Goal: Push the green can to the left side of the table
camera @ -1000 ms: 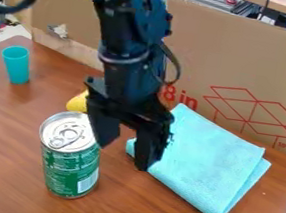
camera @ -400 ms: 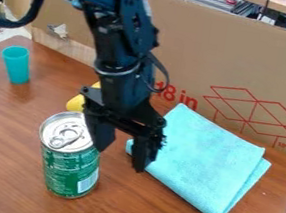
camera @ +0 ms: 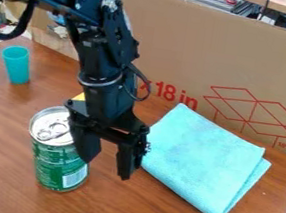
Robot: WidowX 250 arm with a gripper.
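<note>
Can (camera: 59, 167), green with a silver top and a pull tab, stands on the table (camera: 3, 158), toward 8 o'clock from the middle of the camera view. The hand (camera: 105, 169) is just beside it, toward 3 o'clock, with its fingers spread and pointing down at the table. Nothing is pinched between them; bare wood shows in the gap. The finger nearer the can overlaps its 3 o'clock edge, though whether they touch I cannot tell. The arm (camera: 102, 59) comes in from 11 o'clock.

A folded light-blue cloth (camera: 199, 157) lies flat toward 2 o'clock from the hand, its nearest edge close to the other finger. Toward 11 o'clock from the can, well apart from it, a teal cup (camera: 17, 67) stands upright. Part of something yellow (camera: 79, 97) shows beyond the can, toward 12 o'clock, mostly hidden by the arm. Cardboard (camera: 201, 51) with red markings stands along the table's far side.
</note>
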